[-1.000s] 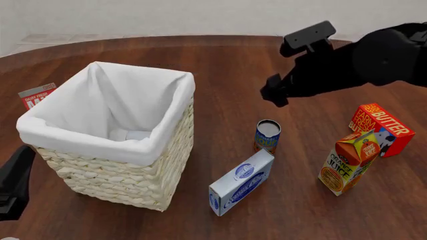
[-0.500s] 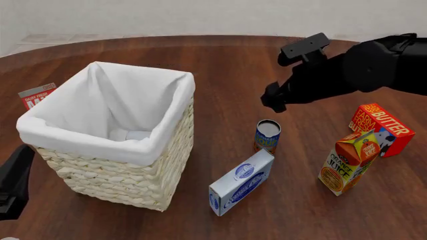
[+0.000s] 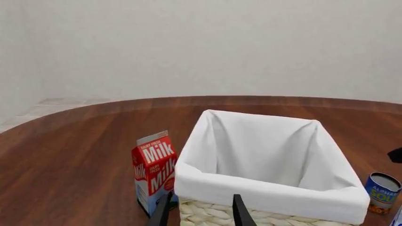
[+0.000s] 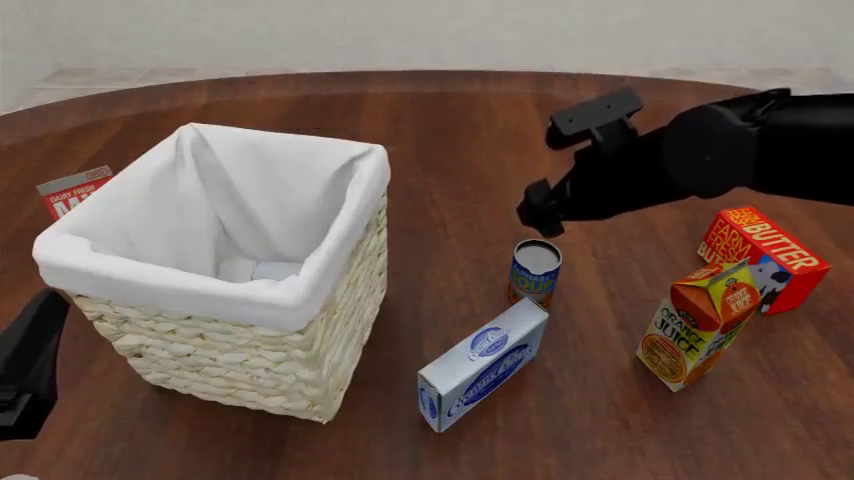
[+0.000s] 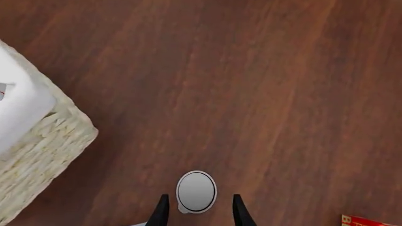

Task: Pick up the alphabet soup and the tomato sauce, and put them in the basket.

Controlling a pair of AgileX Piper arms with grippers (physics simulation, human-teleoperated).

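Observation:
The alphabet soup (image 4: 535, 272), a dark blue can with a silver top, stands upright right of the basket (image 4: 350, 300). My right gripper (image 4: 541, 214) hangs open just above the can. In the right wrist view the can's top (image 5: 196, 191) shows between the two fingers (image 5: 161, 212), apart from both. The can also shows in the left wrist view (image 3: 381, 190). My left gripper (image 3: 202, 197) is open and empty, low at the basket's near left side. The tomato sauce is not clearly in view. Only a pale shape (image 4: 264, 269) lies at the basket's bottom.
A blue-and-white flat box (image 4: 483, 364) lies in front of the soup can. An orange juice carton (image 4: 697, 325) and a red butter box (image 4: 761, 257) stand to the right. A milk carton (image 3: 154, 169) stands left of the basket.
My right gripper has come down and a little left, from well above the table to just over the soup can. The left arm and all objects have stayed still.

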